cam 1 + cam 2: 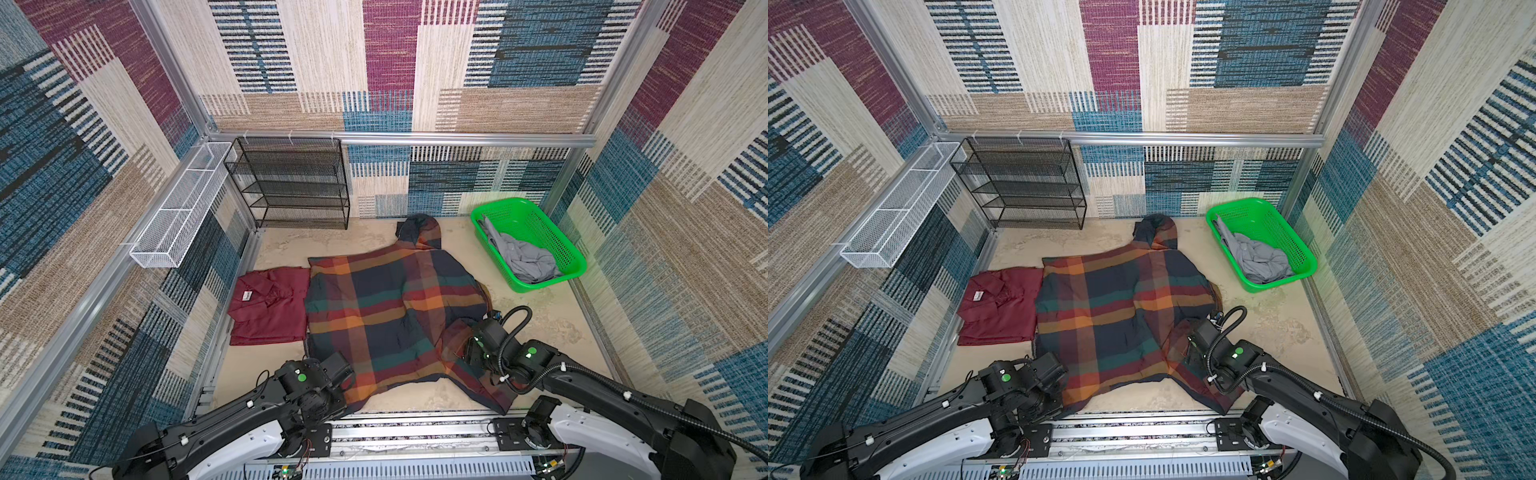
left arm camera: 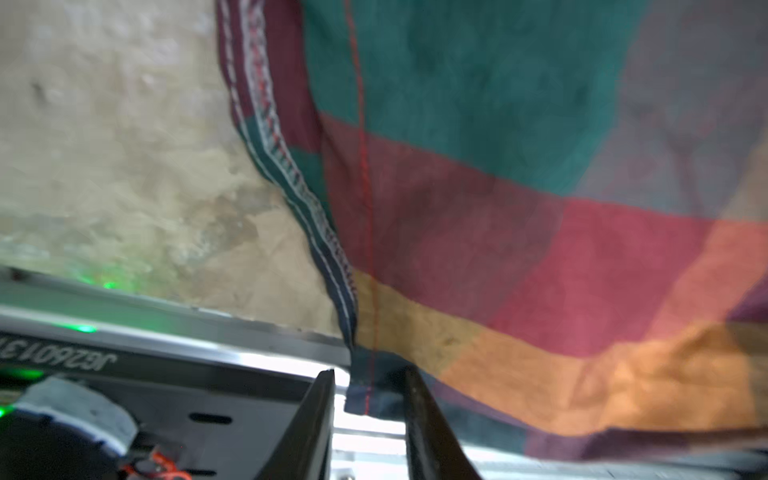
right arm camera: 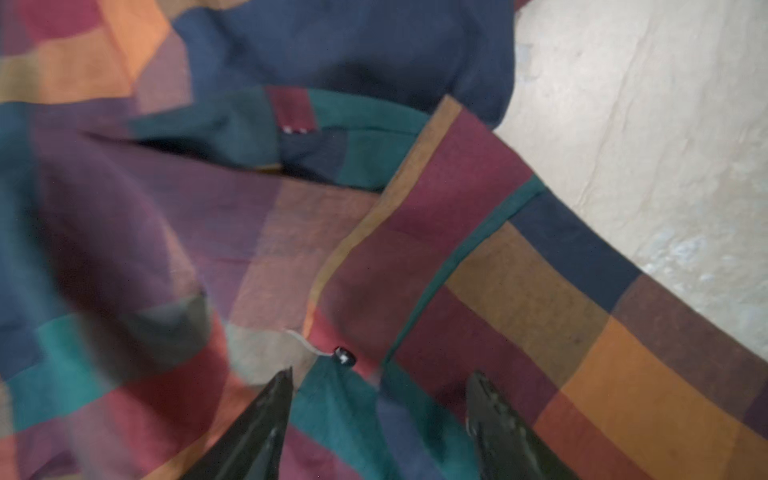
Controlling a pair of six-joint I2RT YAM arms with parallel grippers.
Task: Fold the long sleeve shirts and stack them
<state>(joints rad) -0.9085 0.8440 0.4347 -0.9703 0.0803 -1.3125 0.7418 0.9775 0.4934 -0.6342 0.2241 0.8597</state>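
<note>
Nearest the arm bases, by the metal rail (image 1: 415, 430) at the front edge of the table (image 1: 552, 328):

1. Left pincer (image 2: 369, 374). Positioned at the near-left hem of the plaid shirt (image 1: 386, 307). Jaws slightly apart. The shirt's navy hem corner lies between them, and a sliver of light shows between one finger and the cloth, so no clamp is seen.

2. Right pincer (image 3: 382, 376). Low over the same shirt's near-right sleeve. Jaws wide apart, nothing held. A small dark button (image 3: 344, 356) on the cuff sits just ahead of the tips.

3. Plaid shirt (image 1: 1117, 307). Navy, teal, orange and red. Spread across the middle of the table in both top views, collar end toward the right. One sleeve trails to the near edge on the right.

4. Maroon shirt (image 1: 268, 309). Plain and folded flat, collar uppermost, with a small white label (image 1: 247, 296). It lies on the table left of the plaid shirt, the two edges touching.

5. Green basket (image 1: 544, 237). Plastic mesh, at the far right of the table, well apart from the plaid shirt.

6. Grey shirt (image 1: 523, 259). Plain and crumpled, inside the green basket.

7. Black wire rack (image 1: 291, 183). Four tiers, standing against the far wall on the left.

8. White wire basket (image 1: 183, 208). Long and narrow, hung along the left wall frame.
</note>
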